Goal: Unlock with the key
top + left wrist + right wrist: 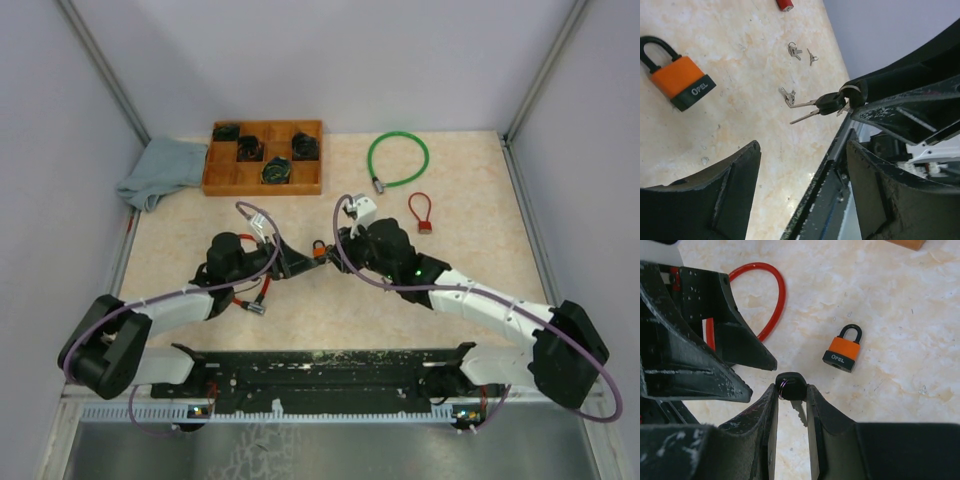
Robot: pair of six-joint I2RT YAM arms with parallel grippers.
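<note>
My overhead camera looked down from high behind the rig, far enough to take in the whole beige marbled tabletop (480, 200). Both wrist cameras hung close over it and shared the small orange-and-black padlock (681, 82). It sat upper left in the left wrist's frame, and in the right wrist's that padlock (843, 351) sat right of centre.

Only one word is legible: "OPEL", in white capitals on the black base band of the orange padlock (682, 82). In the left wrist view it sits towards ten o'clock, lettering slanted; in the right wrist view, near three o'clock of centre.
</note>
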